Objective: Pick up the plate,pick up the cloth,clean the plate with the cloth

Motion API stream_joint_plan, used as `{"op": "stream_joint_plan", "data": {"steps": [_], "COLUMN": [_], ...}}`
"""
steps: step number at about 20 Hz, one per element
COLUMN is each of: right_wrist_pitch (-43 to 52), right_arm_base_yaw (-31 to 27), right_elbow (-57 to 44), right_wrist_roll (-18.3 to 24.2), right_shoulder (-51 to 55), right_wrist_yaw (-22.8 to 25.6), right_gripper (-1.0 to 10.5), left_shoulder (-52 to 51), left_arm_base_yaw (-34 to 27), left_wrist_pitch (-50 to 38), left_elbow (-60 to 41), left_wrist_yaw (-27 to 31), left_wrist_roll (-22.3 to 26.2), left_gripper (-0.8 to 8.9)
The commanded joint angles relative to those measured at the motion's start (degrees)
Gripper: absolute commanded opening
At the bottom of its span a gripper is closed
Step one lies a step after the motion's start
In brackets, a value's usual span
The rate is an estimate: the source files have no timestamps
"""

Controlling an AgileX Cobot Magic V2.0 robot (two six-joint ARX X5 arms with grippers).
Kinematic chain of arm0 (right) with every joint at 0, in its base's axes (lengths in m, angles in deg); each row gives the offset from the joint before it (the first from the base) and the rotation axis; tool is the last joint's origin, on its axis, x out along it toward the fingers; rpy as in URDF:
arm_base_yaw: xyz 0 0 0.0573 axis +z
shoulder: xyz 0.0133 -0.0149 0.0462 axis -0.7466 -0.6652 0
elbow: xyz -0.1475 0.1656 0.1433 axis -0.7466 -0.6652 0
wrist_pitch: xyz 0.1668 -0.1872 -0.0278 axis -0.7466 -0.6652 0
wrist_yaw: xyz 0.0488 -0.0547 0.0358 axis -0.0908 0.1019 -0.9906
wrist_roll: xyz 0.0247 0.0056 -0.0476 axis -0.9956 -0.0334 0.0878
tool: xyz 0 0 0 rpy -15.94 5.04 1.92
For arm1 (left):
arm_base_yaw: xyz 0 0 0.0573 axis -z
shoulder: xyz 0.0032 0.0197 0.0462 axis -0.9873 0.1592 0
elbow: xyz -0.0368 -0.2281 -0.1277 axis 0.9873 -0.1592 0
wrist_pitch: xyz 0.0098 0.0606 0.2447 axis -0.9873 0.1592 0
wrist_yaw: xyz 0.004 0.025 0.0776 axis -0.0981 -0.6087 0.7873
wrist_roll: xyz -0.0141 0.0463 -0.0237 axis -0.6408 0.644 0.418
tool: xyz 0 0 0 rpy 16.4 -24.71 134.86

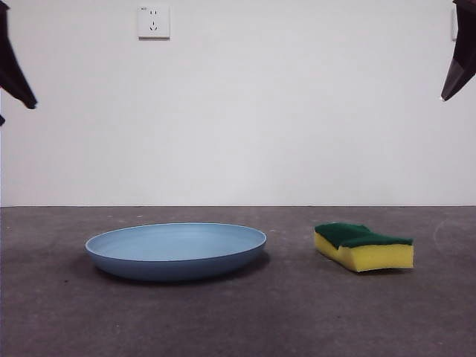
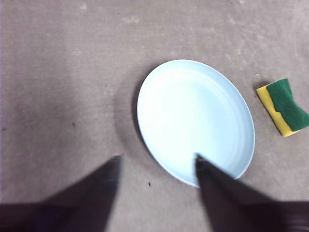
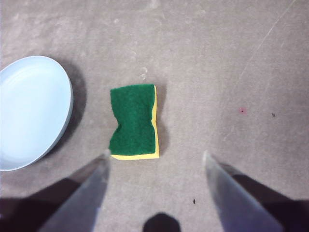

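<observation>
We see the plate (image 1: 175, 250) lying left and the cloth (image 1: 363, 246) right on the counter (image 1: 238, 320), apart. Our left pincer (image 2: 157, 162) hangs released over the plate's near rim. Our right pincer (image 3: 155, 155) hangs released above the cloth.

Grey table (image 1: 223, 320) bears plate (image 1: 175, 250) and sponge (image 1: 364, 247), apart

Plate (image 1: 176, 251) light blue; sponge (image 1: 364, 246) yellow, dark-green top.
</observation>
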Motion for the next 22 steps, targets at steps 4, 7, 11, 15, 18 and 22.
{"op": "stream_joint_plan", "data": {"steps": [4,7,11,15,18,22], "right_wrist_pitch": [0.26,0.24,0.22,0.22,0.22,0.24], "right_arm_base_yaw": [0.20,0.26,0.48,1.22,1.27,1.27], "right_elbow": [0.20,0.20,0.20,0.20,0.20,0.20], "right_wrist_roll": [0.42,0.20,-0.04,-1.29,-1.31,-1.29], "right_shoulder": [-0.07,-0.07,-0.07,-0.07,-0.07,-0.07], "right_wrist_yaw": [-3.08,-3.08,-3.08,-3.10,-3.10,-3.10], "right_gripper": [3.5,3.5,3.5,3.5,3.5,3.5], "left_shoulder": [9.05,17.40,27.17,34.64,38.60,42.25], "left_arm_base_yaw": [3.82,5.62,7.41,8.33,8.72,9.14], "left_wrist_pitch": [-9.18,-11.54,-14.84,-14.19,-15.04,-15.30], "left_elbow": [0.44,1.42,4.57,9.07,10.67,10.67], "left_wrist_yaw": [-0.55,0.42,2.27,4.50,5.68,5.75], "left_wrist_roll": [-2.62,-2.60,-2.58,-2.56,-2.51,-2.51], "left_gripper": [3.54,3.54,3.50,3.45,3.45,3.43]}}
